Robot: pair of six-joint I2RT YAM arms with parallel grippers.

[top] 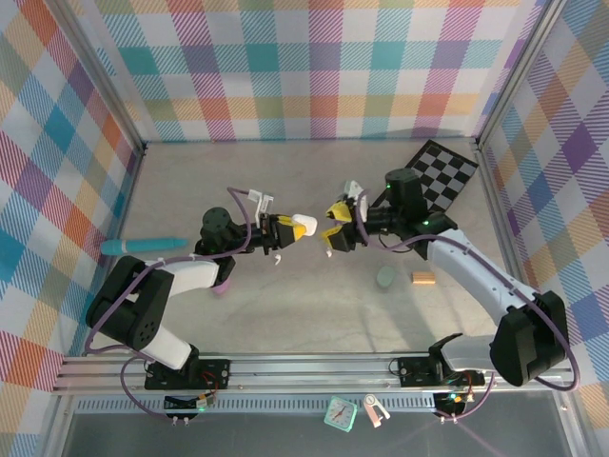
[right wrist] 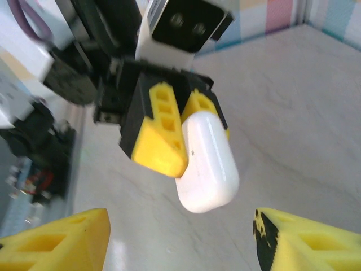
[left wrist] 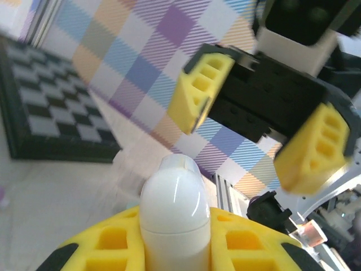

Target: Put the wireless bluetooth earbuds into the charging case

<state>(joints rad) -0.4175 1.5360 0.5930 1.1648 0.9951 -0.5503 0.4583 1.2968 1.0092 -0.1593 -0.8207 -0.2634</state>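
**Left gripper [top: 288,231] clamped on charging case [top: 304,227]; right gripper [top: 333,227] open opposite**

Left gripper pinches the white case by one end, held up off the table [top: 304,314]; right gripper faces it with jaws spread wide, nothing between them; its tips are near the case, not touching.
Case long axis runs along the line between the two grippers; free rounded end points into the right jaws' gap; right arm is the one placed to work on it.
Case looks closed, contents hidden; can't tell whether the earbuds are inside.
Small white speck [top: 276,259] just under the left gripper might be a bud; too small to tell.
My read: next move needs the right jaws centred on that free end.
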